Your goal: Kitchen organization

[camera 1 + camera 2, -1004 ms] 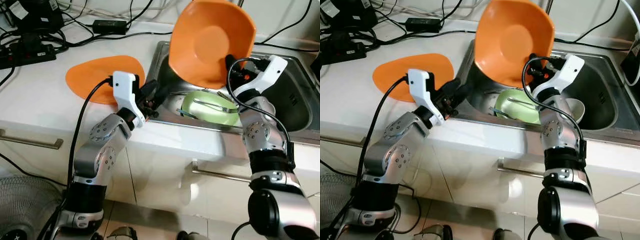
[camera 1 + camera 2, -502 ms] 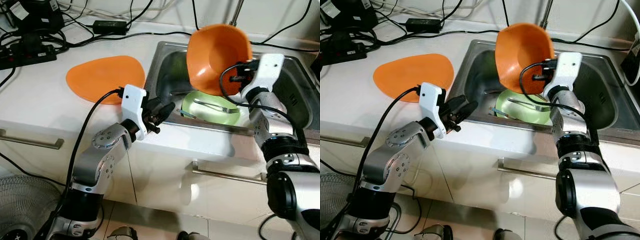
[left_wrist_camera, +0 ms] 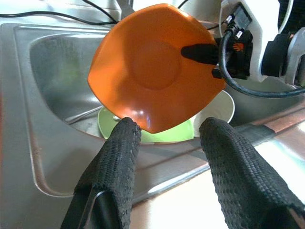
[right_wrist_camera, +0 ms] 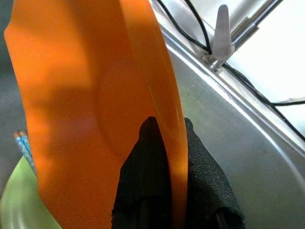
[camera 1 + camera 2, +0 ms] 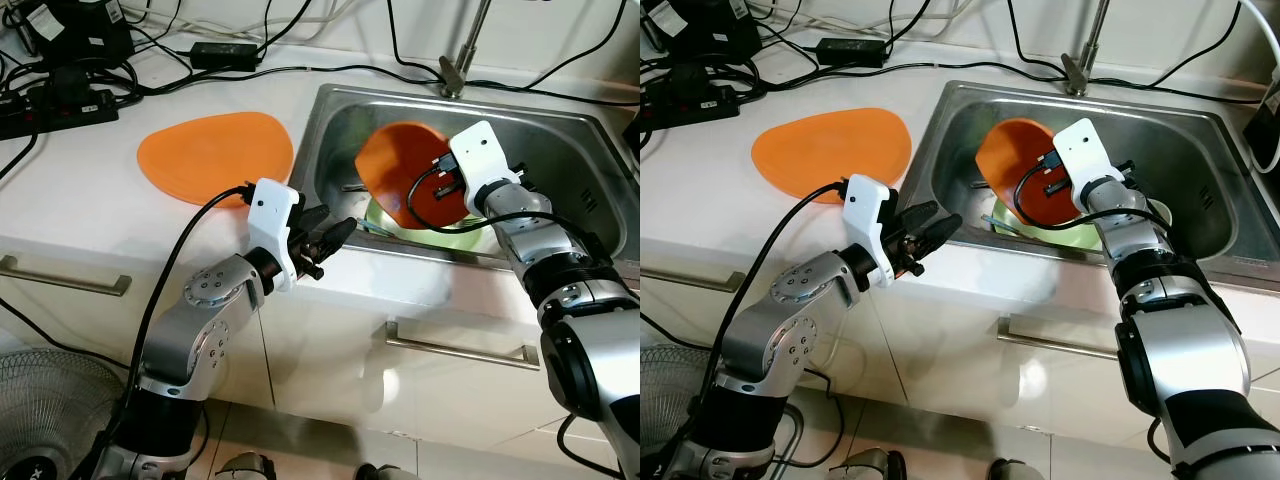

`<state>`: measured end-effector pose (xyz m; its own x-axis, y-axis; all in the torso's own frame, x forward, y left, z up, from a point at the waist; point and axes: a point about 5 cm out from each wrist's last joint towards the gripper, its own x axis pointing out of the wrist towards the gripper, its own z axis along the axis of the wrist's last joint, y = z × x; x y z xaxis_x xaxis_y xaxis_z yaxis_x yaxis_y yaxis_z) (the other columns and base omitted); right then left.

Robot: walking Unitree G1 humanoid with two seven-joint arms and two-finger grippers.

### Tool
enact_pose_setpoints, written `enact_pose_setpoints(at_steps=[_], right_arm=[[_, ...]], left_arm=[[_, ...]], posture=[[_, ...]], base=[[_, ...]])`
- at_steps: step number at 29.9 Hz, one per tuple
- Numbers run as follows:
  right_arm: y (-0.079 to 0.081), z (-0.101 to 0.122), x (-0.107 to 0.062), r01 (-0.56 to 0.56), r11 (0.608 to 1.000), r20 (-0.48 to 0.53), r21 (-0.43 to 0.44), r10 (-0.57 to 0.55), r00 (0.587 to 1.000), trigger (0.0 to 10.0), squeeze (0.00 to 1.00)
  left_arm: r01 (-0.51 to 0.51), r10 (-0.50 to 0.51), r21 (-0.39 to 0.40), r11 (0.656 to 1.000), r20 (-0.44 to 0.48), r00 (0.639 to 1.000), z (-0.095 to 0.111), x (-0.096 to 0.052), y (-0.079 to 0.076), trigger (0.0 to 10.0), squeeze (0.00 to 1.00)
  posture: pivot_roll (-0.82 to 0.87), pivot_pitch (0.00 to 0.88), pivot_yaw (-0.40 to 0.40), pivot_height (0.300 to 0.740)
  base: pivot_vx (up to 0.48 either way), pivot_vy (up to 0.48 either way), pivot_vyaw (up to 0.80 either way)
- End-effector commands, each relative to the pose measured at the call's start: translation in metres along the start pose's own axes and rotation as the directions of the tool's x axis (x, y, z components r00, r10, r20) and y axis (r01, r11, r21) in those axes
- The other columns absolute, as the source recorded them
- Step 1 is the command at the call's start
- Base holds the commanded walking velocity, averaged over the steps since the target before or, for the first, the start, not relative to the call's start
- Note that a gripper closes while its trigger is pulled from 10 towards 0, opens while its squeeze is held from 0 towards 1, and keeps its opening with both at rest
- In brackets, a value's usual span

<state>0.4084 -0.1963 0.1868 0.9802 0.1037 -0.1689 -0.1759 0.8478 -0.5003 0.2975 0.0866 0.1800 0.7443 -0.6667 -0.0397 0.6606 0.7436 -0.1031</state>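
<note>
- Left eye view: we see the right gripper (image 5: 437,194) clamped on the rim of the orange plate (image 5: 400,185), now tilted low inside the steel sink (image 5: 560,125). A second ago the same plate stood high above the sink's far left corner, so it has come down and toward the green plate (image 5: 455,236) beneath it. We judge this as a plate being returned or repositioned in the sink, not carried out to the counter (image 5: 80,190).
- Right eye view: the left gripper (image 5: 930,229) hovers at the near edge of the counter, just left of the sink, its fingers apart and empty; it has edged right and nearer the sink since a second ago. We count two orange plates, the held one and the flat orange plate (image 5: 830,150) lying on the counter, one green plate, and one white bowl (image 5: 1157,213) at the sink's right.
- Left wrist view: between the two spread black fingers (image 3: 114,157) we look at the orange plate's face, one black finger of the other gripper pressed on it, the green plate under it.
- Right wrist view: both fingers (image 4: 200,162) pinch the orange rim edge-on, with one faucet (image 4: 223,33) behind.
</note>
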Motion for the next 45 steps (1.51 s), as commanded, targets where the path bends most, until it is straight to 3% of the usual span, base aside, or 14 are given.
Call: enact_pose_setpoints(at_steps=[1,8,17,18,19,20,30,32,33,34,35,39,45], right_arm=[[-0.004,0.007,0.001,0.004,1.000,-0.003,-0.003,-0.004,1.000,10.0,0.00],[0.004,-0.002,0.002,-0.039,0.994,-0.065,0.100,0.045,0.997,10.0,0.00],[0.011,-0.005,0.003,-0.059,0.989,-0.092,0.137,0.072,0.993,10.0,0.00],[0.011,-0.005,0.003,-0.061,0.988,-0.094,0.142,0.075,0.993,10.0,0.07],[0.012,-0.005,0.002,-0.063,0.987,-0.095,0.150,0.078,0.992,10.0,0.33],[0.012,-0.006,0.002,-0.063,0.986,-0.101,0.155,0.080,0.992,10.0,0.79],[0.018,-0.013,0.002,-0.082,0.986,-0.130,0.148,0.102,0.986,10.0,0.86],[0.018,-0.012,0.002,-0.081,0.985,-0.127,0.149,0.100,0.987,10.0,0.85],[0.018,-0.012,0.002,-0.079,0.986,-0.125,0.148,0.097,0.987,10.0,0.78],[0.018,-0.012,0.002,-0.077,0.986,-0.122,0.148,0.095,0.988,10.0,0.42],[0.018,-0.011,0.002,-0.071,0.986,-0.116,0.150,0.089,0.989,10.0,0.00],[0.014,-0.006,0.002,-0.040,0.986,-0.076,0.165,0.053,0.996,10.0,0.00],[0.004,0.019,0.003,-0.007,0.973,0.104,0.229,-0.017,0.994,10.0,0.00]], left_arm=[[0.021,-0.020,0.006,1.000,-0.006,1.000,0.001,-0.001,-0.004,10.0,0.00],[0.026,-0.026,0.002,1.000,-0.013,1.000,0.000,-0.003,-0.005,10.0,0.00],[0.021,-0.020,0.001,1.000,-0.018,1.000,0.000,-0.005,-0.004,10.0,0.00],[0.020,-0.020,0.001,1.000,-0.019,1.000,0.000,-0.005,-0.004,10.0,0.00],[0.021,-0.021,0.000,1.000,-0.019,1.000,0.000,-0.005,-0.004,10.0,0.00],[0.021,-0.021,-0.001,1.000,-0.019,1.000,0.000,-0.005,-0.004,10.0,0.00],[0.017,-0.017,-0.005,1.000,-0.020,1.000,0.000,-0.006,-0.004,10.0,0.00],[0.016,-0.017,-0.005,1.000,-0.021,1.000,-0.001,-0.006,-0.004,10.0,0.00],[0.016,-0.016,-0.005,1.000,-0.022,1.000,-0.001,-0.006,-0.004,10.0,0.00],[0.016,-0.016,-0.005,1.000,-0.022,1.000,-0.001,-0.006,-0.004,10.0,0.00],[0.016,-0.016,-0.005,1.000,-0.023,1.000,-0.001,-0.006,-0.004,10.0,0.00],[0.014,-0.015,-0.007,1.000,-0.023,1.000,-0.002,-0.006,-0.004,10.0,0.00],[-0.013,0.013,0.002,1.000,-0.008,1.000,-0.001,-0.006,-0.002,10.0,0.00]], posture=[[0.03,0.057,-0.015,0.740],[0.04,0.062,-0.017,0.740],[0.04,0.062,-0.017,0.740],[0.04,0.062,-0.017,0.740],[0.04,0.061,-0.017,0.740],[0.04,0.061,-0.017,0.740],[0.05,0.065,-0.021,0.740],[0.05,0.065,-0.020,0.740],[0.05,0.066,-0.021,0.740],[0.05,0.066,-0.021,0.740],[0.05,0.066,-0.020,0.740],[0.05,0.068,-0.021,0.740],[0.04,0.072,-0.019,0.740]], base=[[0.000,0.000,0.00],[0.000,0.000,0.00],[0.000,0.000,0.00],[0.000,0.000,0.00],[0.000,0.000,0.00],[0.000,0.000,0.00],[0.000,0.000,0.00],[0.000,0.000,0.00],[0.000,0.000,0.00],[0.000,0.000,0.00],[0.000,0.000,0.00],[0.000,0.000,0.00],[0.000,0.000,0.00]])
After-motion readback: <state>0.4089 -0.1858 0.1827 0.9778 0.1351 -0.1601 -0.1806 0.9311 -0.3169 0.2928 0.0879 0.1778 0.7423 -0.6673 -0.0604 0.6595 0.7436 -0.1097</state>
